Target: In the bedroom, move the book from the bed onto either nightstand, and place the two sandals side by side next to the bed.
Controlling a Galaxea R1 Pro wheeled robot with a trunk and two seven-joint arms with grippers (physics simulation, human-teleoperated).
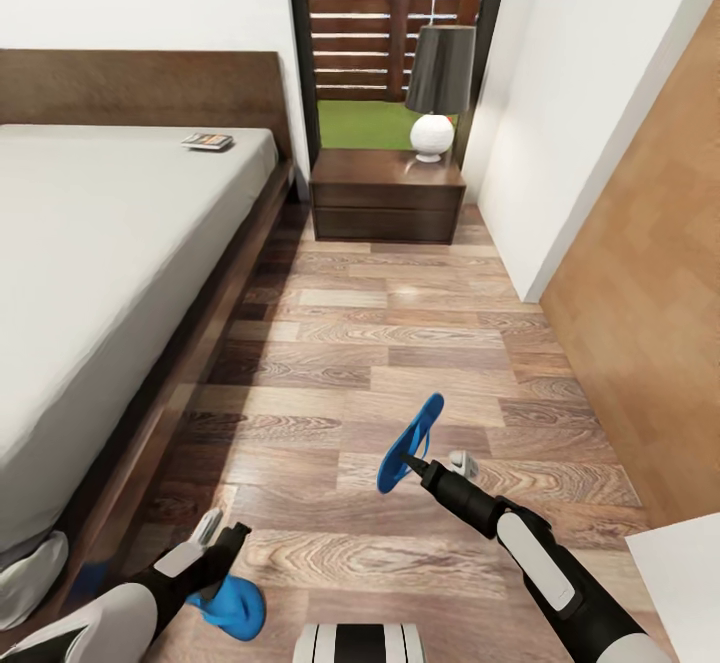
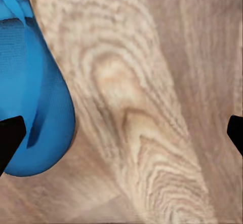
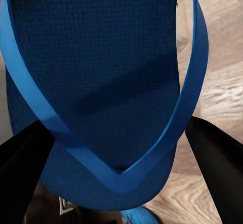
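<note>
A bright blue sandal (image 1: 408, 440) hangs tilted on its edge above the wood floor, with my right gripper (image 1: 432, 463) shut on its toe end. In the right wrist view the sandal's sole (image 3: 96, 67) and V-shaped thong strap sit between the dark fingers (image 3: 25, 178). The second sandal (image 1: 234, 608) lies flat on the floor by my left gripper (image 1: 222, 535), which is open. In the left wrist view this sandal (image 2: 35, 102) lies beside one finger (image 2: 9, 140). The book (image 1: 207, 141) rests on the far corner of the bed's grey mattress (image 1: 90, 273). A dark-brown nightstand (image 1: 388, 205) stands beyond the bed.
A lamp (image 1: 438, 88) with a dark shade and white round base stands on the nightstand. The bed's dark frame (image 1: 200, 343) borders the floor strip on the left. A white wall corner (image 1: 530, 233) and a wooden panel (image 1: 650, 323) close it on the right.
</note>
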